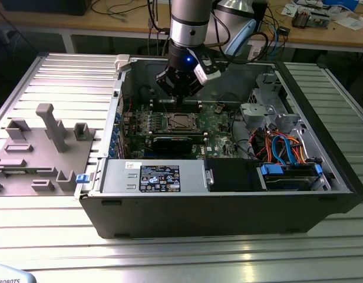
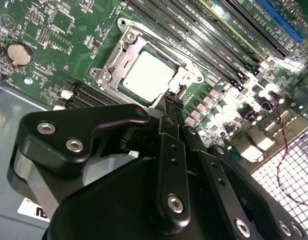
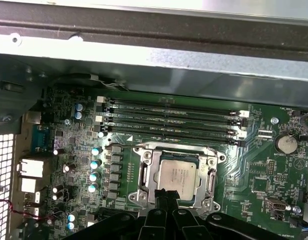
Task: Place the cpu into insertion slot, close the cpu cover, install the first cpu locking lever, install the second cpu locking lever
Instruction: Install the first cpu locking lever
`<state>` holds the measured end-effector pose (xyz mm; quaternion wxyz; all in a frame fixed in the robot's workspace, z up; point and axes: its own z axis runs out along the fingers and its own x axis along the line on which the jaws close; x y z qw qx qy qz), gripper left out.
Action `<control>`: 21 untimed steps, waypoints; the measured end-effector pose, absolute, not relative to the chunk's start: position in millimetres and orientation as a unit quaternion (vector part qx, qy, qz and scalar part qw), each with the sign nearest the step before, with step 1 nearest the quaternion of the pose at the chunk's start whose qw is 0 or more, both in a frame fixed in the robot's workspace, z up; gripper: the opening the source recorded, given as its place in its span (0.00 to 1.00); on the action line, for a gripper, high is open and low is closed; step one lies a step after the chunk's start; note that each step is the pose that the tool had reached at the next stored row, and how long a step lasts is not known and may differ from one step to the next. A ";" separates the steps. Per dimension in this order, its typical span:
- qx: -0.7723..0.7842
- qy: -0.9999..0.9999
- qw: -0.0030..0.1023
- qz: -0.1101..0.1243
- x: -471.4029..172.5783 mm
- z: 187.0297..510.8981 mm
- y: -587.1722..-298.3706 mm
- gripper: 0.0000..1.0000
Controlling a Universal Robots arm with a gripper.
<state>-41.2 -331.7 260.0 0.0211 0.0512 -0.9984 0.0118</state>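
End effector: black multi-link end effector (image 2: 166, 107) on the grey arm, inside the open black computer case (image 1: 228, 206), poised just above the socket edge; in both wrist views its fingers meet in a narrow point, closed together and holding nothing.
Task item: small flat square cpu with silvery-grey metal top (image 3: 177, 174) lies flat in the insertion slot on the green motherboard (image 3: 254, 165).
Cover: thin silvery metal cpu cover frame (image 3: 144, 172) appears to lie down around the cpu, its square window exposing the chip top.
Levers: state of the two locking levers cannot be told.
Progress (judgement): cpu placement appears done; cover appears lowered; work now concerns the latch side nearest the fingertips.
Nearby parts: long black memory slots (image 3: 169, 117) run just beside the socket; a round silver coin battery (image 3: 285, 143) sits well apart.
Risk (judgement): a closed tip pressing off-target could scrape the cpu top or slip onto the board components beside the socket; an unlatched cover could spring up.
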 end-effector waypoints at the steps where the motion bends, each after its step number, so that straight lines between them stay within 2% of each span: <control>1: 0.052 -0.998 0.021 0.012 -41.2 259.9 -331.7 0.11; 21: 0.087 -0.996 0.021 0.013 -41.2 260.0 -331.7 0.11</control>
